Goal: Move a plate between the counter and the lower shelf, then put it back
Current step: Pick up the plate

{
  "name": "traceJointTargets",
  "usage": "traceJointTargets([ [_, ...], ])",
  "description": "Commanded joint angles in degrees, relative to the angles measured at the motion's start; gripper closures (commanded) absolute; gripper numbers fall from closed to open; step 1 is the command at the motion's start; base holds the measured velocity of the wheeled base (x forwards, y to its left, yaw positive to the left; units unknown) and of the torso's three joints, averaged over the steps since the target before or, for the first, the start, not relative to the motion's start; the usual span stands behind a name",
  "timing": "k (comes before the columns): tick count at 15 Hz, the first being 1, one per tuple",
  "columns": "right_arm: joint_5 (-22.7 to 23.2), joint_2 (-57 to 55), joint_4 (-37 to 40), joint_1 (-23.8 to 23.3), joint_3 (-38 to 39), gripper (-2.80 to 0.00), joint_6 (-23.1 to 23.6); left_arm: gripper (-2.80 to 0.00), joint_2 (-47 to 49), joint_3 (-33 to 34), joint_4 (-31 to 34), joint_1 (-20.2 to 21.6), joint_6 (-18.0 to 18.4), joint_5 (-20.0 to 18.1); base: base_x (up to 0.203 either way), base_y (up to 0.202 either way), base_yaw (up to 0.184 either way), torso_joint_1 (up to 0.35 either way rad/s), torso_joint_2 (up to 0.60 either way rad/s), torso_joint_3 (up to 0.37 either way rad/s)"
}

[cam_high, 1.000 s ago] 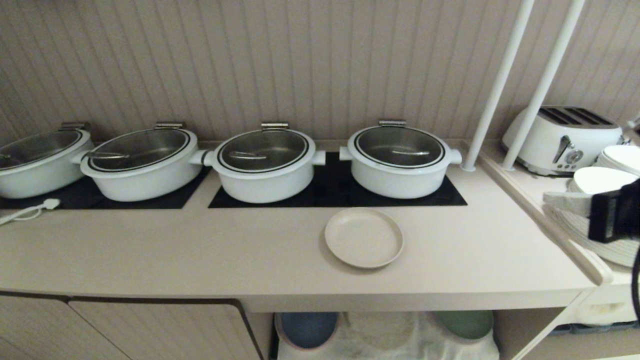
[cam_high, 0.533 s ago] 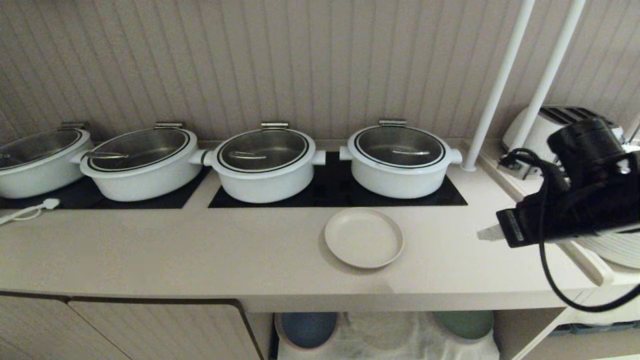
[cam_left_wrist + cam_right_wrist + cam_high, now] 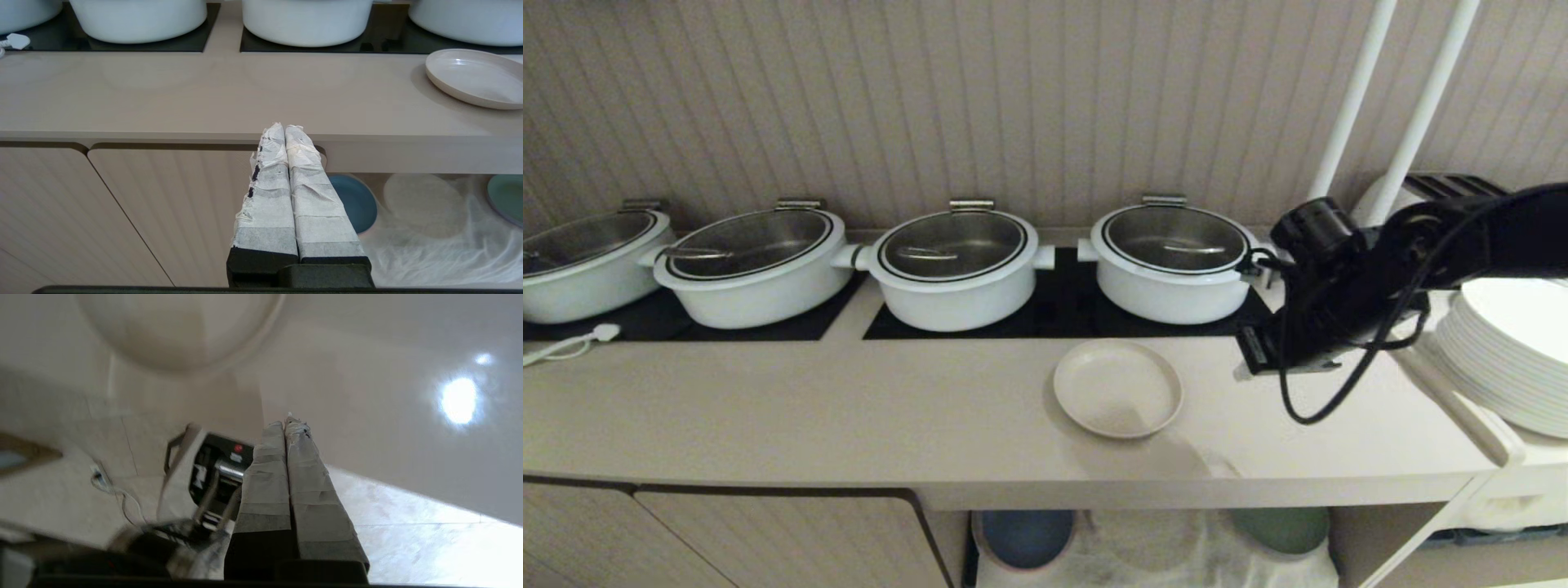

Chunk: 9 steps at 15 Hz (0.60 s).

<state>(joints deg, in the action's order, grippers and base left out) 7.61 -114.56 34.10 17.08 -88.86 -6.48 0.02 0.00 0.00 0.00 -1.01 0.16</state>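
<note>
Right tool (image 3: 1241,369) swung in nearer plate (image 3: 1117,388), fingers pressed together

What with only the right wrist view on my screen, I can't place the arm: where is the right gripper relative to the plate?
Observer: Head view shows the right gripper above the counter, to the right of the plate, not touching it.
Operator: What's in the lower shelf?
Observer: In the lower shelf, a blue plate at its left end, a green plate at its right.
Operator: Left gripper?
Observer: The left gripper is shut, parked before the cabinet doors, below the counter's edge.
</note>
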Motion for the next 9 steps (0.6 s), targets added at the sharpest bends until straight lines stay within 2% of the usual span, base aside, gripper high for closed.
traceJointTargets([
  [1, -0.9, -7.3, 1.2, 2.1, -6.4, 0.0, -3.2, 0.0, 0.0, 0.0, 0.0, 0.0, 0.0, 0.0, 0.0, 0.0, 0.0, 0.0, 0.0, 0.0],
  [6, -1.6, -14.5, 1.9, 4.6, -14.5, 0.0, -4.9, 0.0, 0.0, 0.0, 0.0, 0.0, 0.0, 0.0, 0.0, 0.0, 0.0, 0.0, 0.0, 0.0],
  [9, -6.5, -18.3, 2.2, 4.6, -20.3, 0.0, -5.0, 0.0, 0.0, 0.0, 0.0, 0.0, 0.0, 0.0, 0.0, 0.0, 0.0, 0.0, 0.0, 0.0],
])
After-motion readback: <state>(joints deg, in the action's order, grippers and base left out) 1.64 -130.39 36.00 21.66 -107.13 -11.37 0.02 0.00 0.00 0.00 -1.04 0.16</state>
